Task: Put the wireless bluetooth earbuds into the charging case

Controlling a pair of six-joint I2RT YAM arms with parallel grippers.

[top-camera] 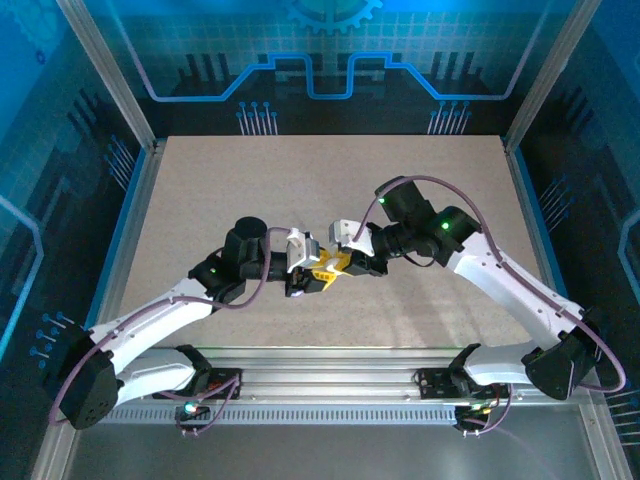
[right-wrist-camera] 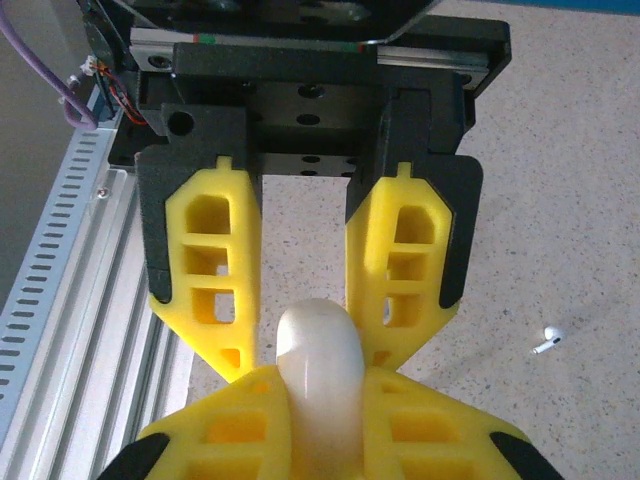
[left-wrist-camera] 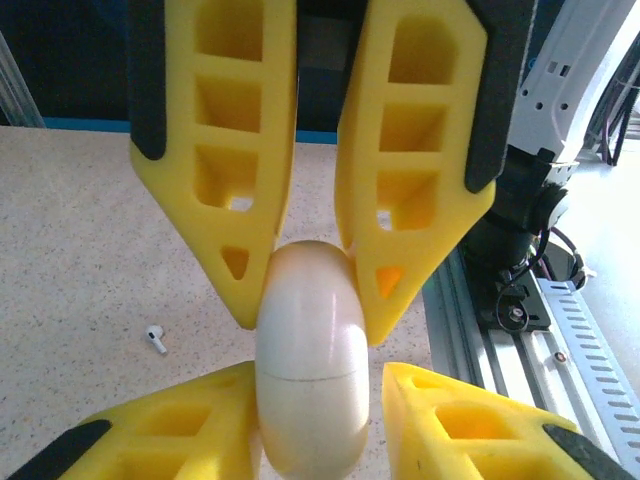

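Left gripper is closing on the white rounded plastic case that the right gripper is clamping; a tiny white earbud is lying loose, apart from both.

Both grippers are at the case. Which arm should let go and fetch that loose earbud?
Right, narrowly. The left gripper is closing on the charging case that the right gripper clamps; the earbud lies away from the rail. The right arm's wrist sits further onto the table that side, but it's close.
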